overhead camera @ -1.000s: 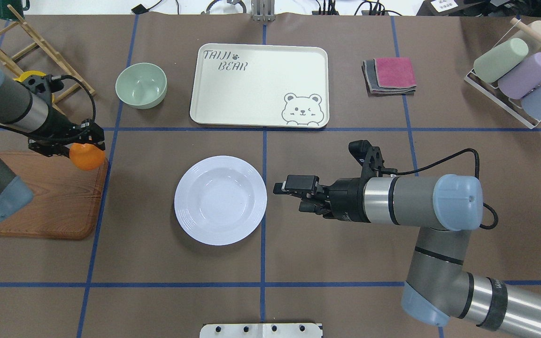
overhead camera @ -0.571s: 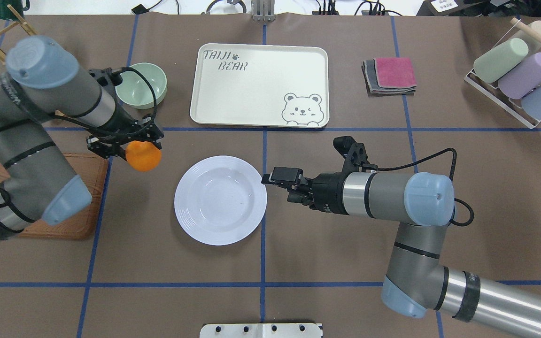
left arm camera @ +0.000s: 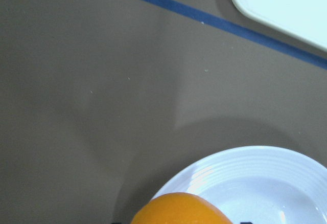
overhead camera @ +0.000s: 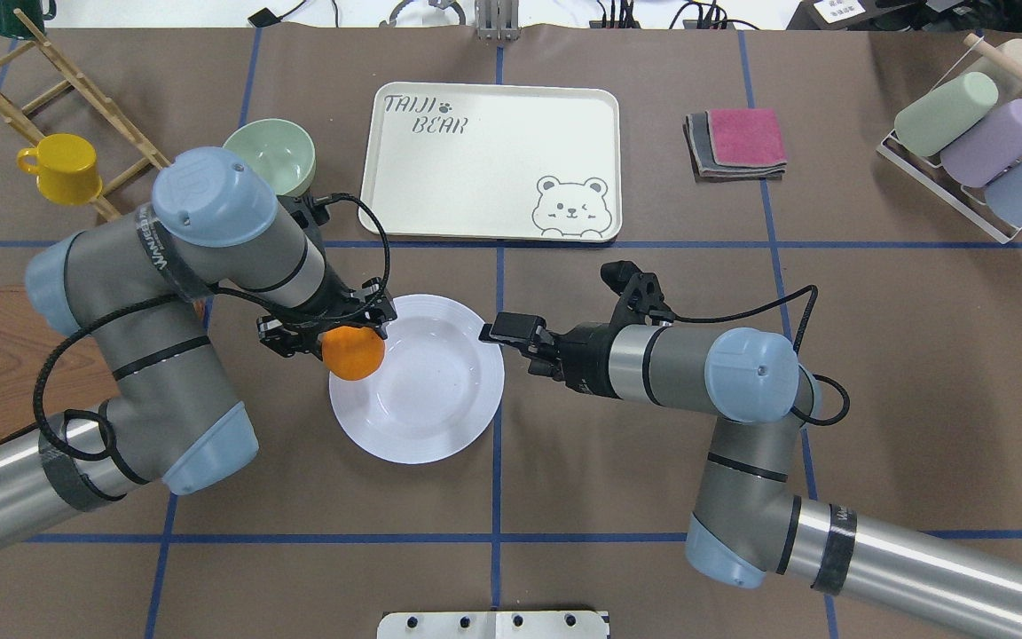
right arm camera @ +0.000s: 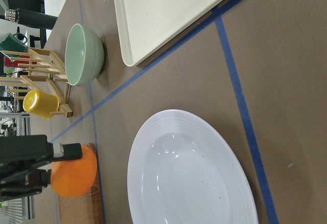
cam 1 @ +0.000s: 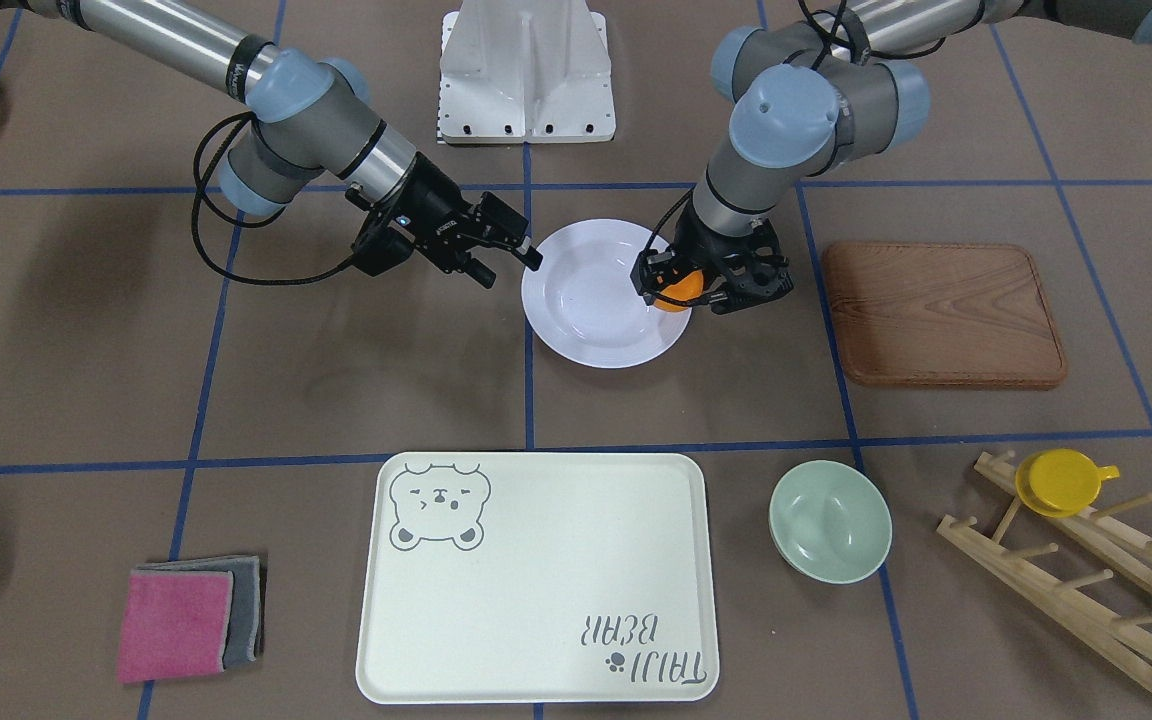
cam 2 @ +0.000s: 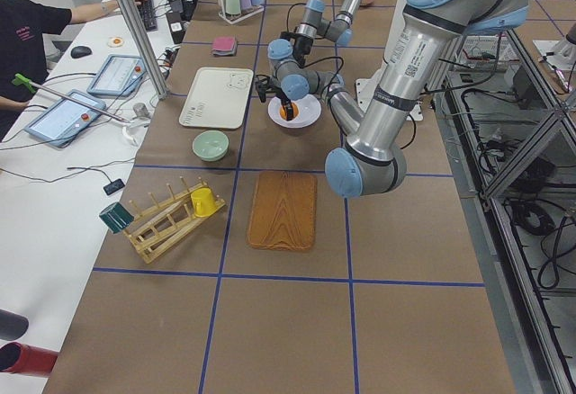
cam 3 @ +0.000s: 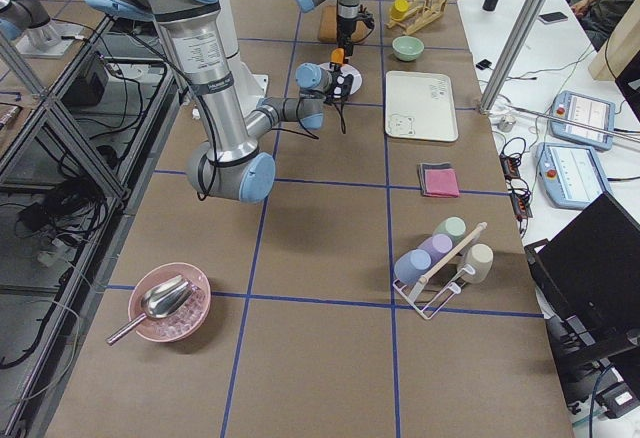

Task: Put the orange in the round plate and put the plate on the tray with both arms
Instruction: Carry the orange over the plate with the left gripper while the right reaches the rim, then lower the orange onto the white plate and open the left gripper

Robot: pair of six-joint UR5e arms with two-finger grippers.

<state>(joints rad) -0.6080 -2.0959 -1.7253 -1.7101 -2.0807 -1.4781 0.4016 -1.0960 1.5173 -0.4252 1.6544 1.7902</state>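
**Fig.** Step 1 (orange into plate) is under way. The tray [overhead camera: 484,169] is lying beyond the round plate [overhead camera: 422,390], on the side away from my base. My L gripper [overhead camera: 344,335] is clamping the orange [overhead camera: 354,355] above the plate's L rim, not yet over the well. My R gripper [cam 1: 508,256], jaws spread & holding nothing, is hovering just beside the plate's R rim. Next, as I'm judging it: L needs shifting inward to plate centre, lowering, then letting go. After that, both grippers pinching opposite rims for a level lift.
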